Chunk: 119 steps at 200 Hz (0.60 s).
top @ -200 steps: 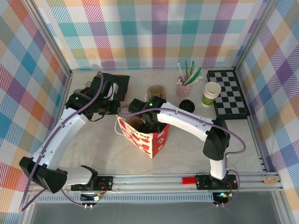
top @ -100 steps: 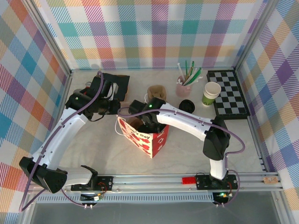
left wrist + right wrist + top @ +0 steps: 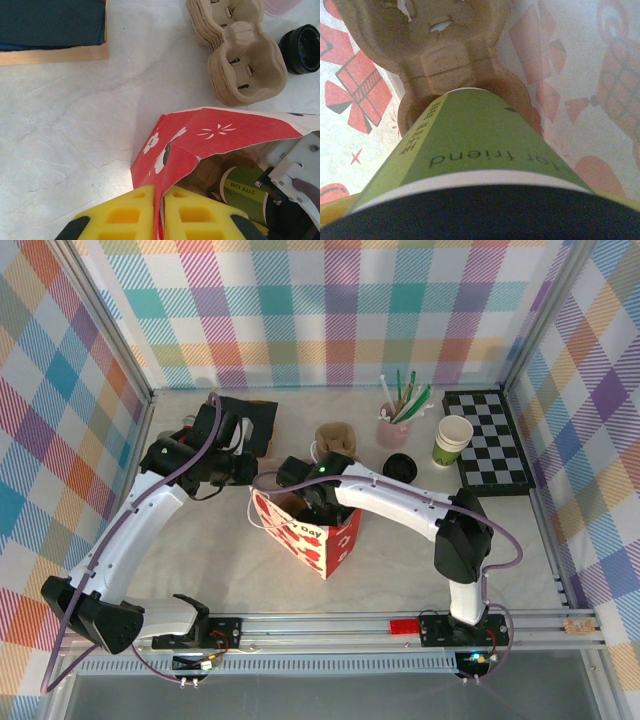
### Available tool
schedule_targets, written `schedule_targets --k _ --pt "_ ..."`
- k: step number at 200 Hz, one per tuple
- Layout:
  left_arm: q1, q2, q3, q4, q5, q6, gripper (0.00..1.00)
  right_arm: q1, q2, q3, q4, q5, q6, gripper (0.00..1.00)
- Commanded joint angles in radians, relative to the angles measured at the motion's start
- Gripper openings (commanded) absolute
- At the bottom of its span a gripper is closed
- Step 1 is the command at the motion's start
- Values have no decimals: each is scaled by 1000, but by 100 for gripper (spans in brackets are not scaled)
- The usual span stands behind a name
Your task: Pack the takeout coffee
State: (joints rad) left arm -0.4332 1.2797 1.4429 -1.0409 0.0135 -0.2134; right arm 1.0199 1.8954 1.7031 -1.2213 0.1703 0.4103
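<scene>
Coffee sat inside the red bag, directly under the right claw. That claw reached in through the bag's open top and clasped the cup near its black lid, jaws spread wide around it. In the right wrist view the lid lay nearest the lens at 6 o'clock. The green band narrowed toward 12 o'clock, where the base met a well of a brown carrier on the bag's floor. Whether it was fully seated could not be told. The left claw was pressed together on the bag's rim, at the bag's 10 o'clock in the top view.

Against the picture a second before, the right wrist had edged slightly lower. More now showed of the stack of carriers on the surface at the bag's 12 o'clock. The left arm and the bag stood as before.

The cup's long axis ran from lid to base along the claw's reach, base pointing down into the bag, lid up toward the wrist.
</scene>
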Motion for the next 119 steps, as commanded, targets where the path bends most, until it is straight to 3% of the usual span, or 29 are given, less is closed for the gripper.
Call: schedule_targets --k 1,119 --pt "13 -11 28 12 -11 -6 13 -8 -4 -15 -2 -8 3 43" --pt "13 -17 22 12 -12 -7 13 -16 -1 -56 42 -4 8 42"
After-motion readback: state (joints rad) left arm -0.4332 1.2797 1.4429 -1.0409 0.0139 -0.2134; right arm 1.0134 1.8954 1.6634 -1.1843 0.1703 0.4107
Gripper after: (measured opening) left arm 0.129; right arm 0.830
